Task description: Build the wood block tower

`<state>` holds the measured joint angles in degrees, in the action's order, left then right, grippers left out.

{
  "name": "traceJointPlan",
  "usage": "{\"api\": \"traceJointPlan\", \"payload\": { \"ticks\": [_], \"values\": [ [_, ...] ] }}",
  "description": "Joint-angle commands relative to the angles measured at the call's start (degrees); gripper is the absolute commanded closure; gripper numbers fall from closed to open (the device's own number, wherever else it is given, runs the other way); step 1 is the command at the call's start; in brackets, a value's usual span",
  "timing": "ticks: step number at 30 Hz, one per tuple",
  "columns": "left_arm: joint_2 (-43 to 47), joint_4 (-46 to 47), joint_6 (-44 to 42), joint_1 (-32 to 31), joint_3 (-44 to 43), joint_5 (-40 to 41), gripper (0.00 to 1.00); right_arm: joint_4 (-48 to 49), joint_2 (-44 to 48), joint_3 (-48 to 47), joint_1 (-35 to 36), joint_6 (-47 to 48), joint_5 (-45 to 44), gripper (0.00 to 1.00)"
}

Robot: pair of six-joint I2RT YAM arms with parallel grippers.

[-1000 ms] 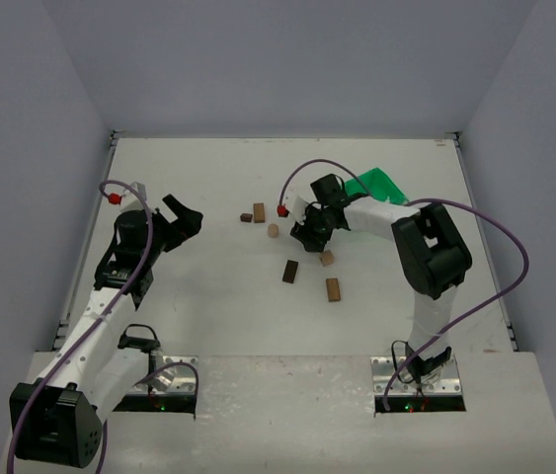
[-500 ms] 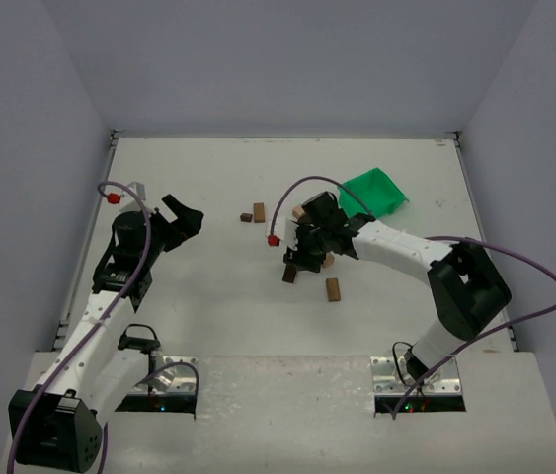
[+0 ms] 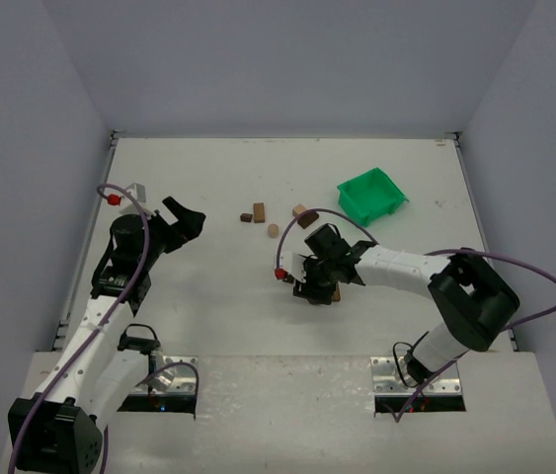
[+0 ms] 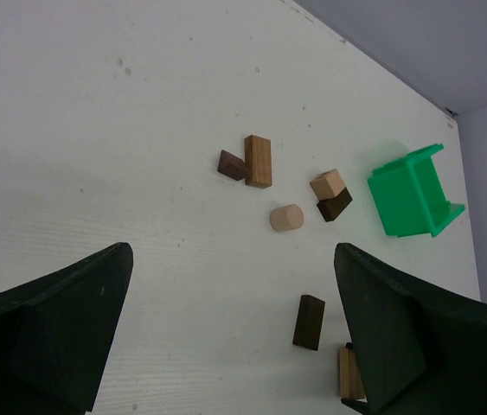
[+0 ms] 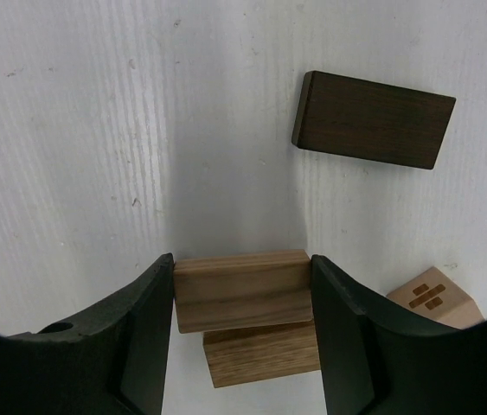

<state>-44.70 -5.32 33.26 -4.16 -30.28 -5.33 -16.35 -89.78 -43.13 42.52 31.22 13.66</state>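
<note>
When we look down from the right wrist, we see the right gripper (image 5: 243, 275) squeezing a light tan block (image 5: 241, 303), with one finger pressed on each side of it. Right beside it lies a second tan block (image 5: 269, 359), turned a little. These two make the start of the wood block tower (image 5: 226, 350). A dark brown flat block (image 5: 373, 118) lies on the table (image 5: 70, 130) near them, and a marked tan cube (image 5: 433, 298) lies just beside them. From above, we see this small pair near the middle of the table, mostly hidden under the gripper.

The left gripper (image 4: 233, 259) is wide open and holds nothing. It hangs over the left side of the table. Farther back we see a short tan cylinder (image 4: 285, 218). A long tan block (image 4: 258, 161) lies just beside a small dark block (image 4: 232, 164). A plain tan cube (image 4: 328, 184) lies just beside another dark block (image 4: 336, 206). The green bin (image 4: 412, 192) stands near that pair.
</note>
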Motion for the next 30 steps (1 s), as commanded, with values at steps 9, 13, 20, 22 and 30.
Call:
{"api": "traceJointPlan", "payload": {
  "ticks": [9,13,20,22,30],
  "values": [
    [0.97,2.51,-0.3,-0.06,0.22,-0.63,0.0,3.09,-1.12,-0.2,0.33,-1.6,-0.42,0.54],
    [1.02,2.5,-0.3,-0.06,0.3,-0.4,0.0,2.35,-1.91,-0.46,0.37,-1.2,-0.22,0.51],
    [1.09,2.3,-0.3,-0.06,0.22,-0.41,0.0,2.05,-2.84,-0.31,0.34,-0.23,-1.34,0.48],
    [1.24,2.25,-0.3,-0.06,0.22,-0.25,0.0,1.8,-3.25,-0.37,0.28,-0.24,-1.96,0.48],
    [1.37,2.26,-0.3,-0.06,0.31,-0.12,0.0,1.35,-3.12,0.3,0.37,-0.11,-2.39,0.46]
  ]
}}
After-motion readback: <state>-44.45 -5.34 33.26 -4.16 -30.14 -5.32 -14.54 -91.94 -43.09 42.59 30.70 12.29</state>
